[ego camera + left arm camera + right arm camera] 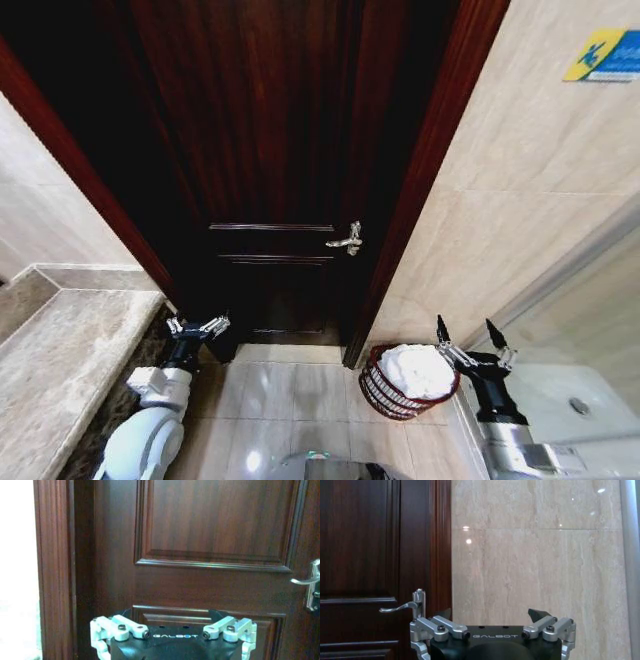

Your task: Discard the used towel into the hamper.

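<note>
One white towel (pixel 417 368) is lying bunched in the wicker hamper (pixel 385 393), which is sitting on the glossy tile floor (pixel 290 390) by the door frame (pixel 420 180). Right gripper (pixel 473 338) is hovering just beside it, fingers spread wide, holding nothing. Left gripper (pixel 197 326) is also hanging open w/ nothing, facing the dark wood door (pixel 270 150) w/ lever handle (pixel 347 240). Marble ledge (pixel 60 340) is sitting at left.

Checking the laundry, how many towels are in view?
1: a white towel lies in the hamper on the floor by the door frame. More may be hidden beneath.
</note>
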Tool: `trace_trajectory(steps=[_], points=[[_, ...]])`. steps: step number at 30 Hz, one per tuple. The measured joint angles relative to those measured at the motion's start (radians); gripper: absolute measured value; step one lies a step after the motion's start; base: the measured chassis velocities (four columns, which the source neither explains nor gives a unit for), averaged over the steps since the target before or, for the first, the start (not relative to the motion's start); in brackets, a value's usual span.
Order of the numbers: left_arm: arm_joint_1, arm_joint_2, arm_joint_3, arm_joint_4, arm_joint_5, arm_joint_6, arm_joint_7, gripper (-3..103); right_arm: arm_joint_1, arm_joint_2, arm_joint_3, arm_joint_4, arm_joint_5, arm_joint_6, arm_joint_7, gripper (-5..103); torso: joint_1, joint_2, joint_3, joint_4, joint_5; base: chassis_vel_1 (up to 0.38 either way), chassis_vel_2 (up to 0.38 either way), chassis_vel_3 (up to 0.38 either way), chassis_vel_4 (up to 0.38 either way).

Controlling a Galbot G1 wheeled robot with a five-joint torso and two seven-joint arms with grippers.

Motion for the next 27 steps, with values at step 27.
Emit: trace_trajectory(steps=[27], points=[[0.0, 0.0, 0.0, 0.0, 0.0, 0.0, 0.0, 100, 0.0, 0.0, 0.0, 0.0, 0.0, 0.0, 0.0, 100, 0.0, 0.0, 0.0, 0.0001, -0.0001, 0.0, 0.0, 0.0, 0.0]])
